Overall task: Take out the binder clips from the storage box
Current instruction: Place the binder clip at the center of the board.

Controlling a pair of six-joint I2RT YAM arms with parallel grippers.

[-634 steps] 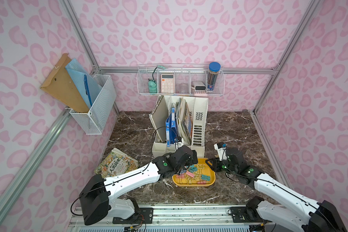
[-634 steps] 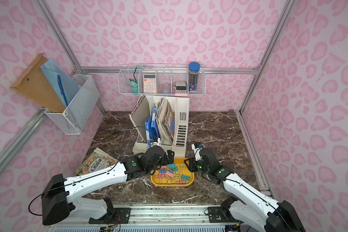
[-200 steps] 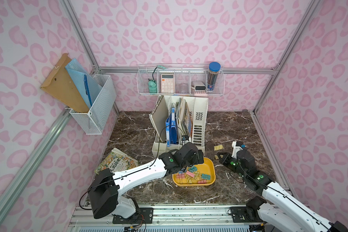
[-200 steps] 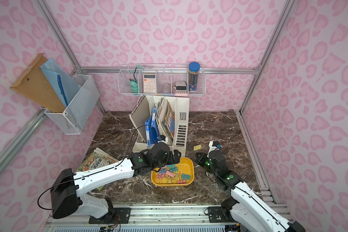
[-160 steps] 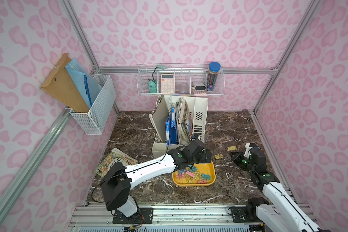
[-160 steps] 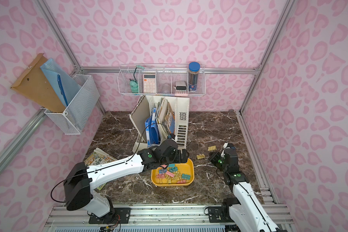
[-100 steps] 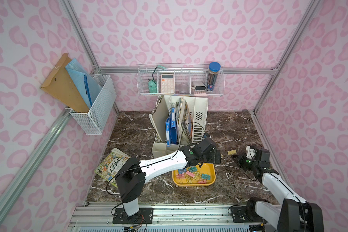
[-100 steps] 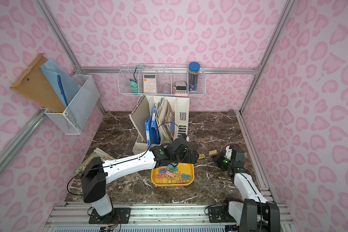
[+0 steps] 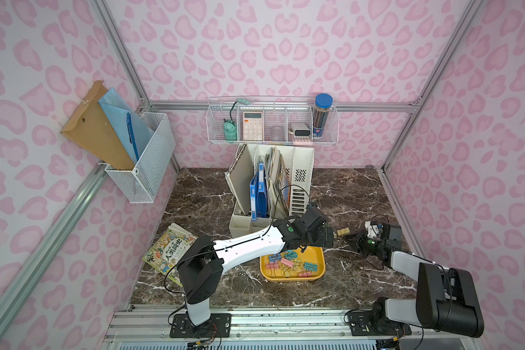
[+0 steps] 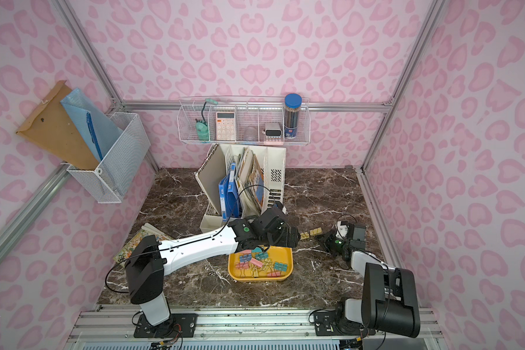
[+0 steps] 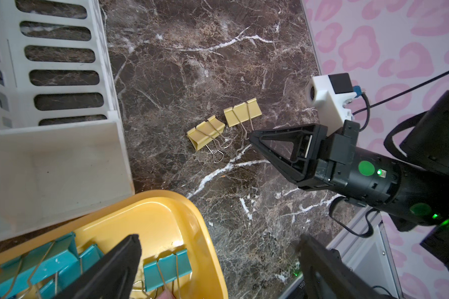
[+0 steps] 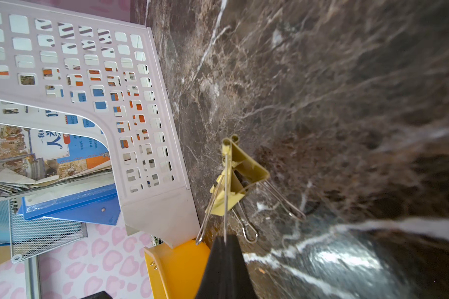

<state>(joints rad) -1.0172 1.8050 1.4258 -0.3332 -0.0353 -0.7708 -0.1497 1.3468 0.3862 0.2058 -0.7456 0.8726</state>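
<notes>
**Top views.** The box (image 9: 291,277) sits on the table (image 9: 209,194), on the near side of the organiser (image 9: 300,181). Its long axis runs left to right. The clips (image 9: 288,263) inside it are pink, yellow and teal, lie jumbled and point all ways. Two yellow clips (image 9: 342,232) lie on the table outside the box, just beyond its far right corner, in a row running left to right. The left gripper (image 9: 328,238) hangs over that corner, pointing right. The right gripper (image 9: 350,239) points left at the pair. Both top views show this layout: box (image 10: 259,279), yellow clips (image 10: 311,233), left gripper (image 10: 291,238), right gripper (image 10: 320,238). Jaw states cannot be read here.

**Left wrist view.** The left gripper (image 11: 219,239) is wide open with nothing between its fingers (image 11: 109,269). One finger is over the box (image 11: 166,204) above teal clips (image 11: 166,266), the other over bare table. The yellow clips (image 11: 205,132) lie flat, with their bodies nearly in line. Their wire handles point away from the organiser (image 11: 57,155), towards the right gripper (image 11: 253,134). That gripper's jaws are closed to a point, at the handle ends of the clip nearer to it.

**Right wrist view.** The right gripper (image 12: 224,242) is closed. A wire handle of one of the yellow clips (image 12: 226,199) runs straight to its tip. Whether the wire is pinched cannot be told. The box (image 12: 176,264) is just beside the gripper, with the organiser (image 12: 140,103) beyond.
</notes>
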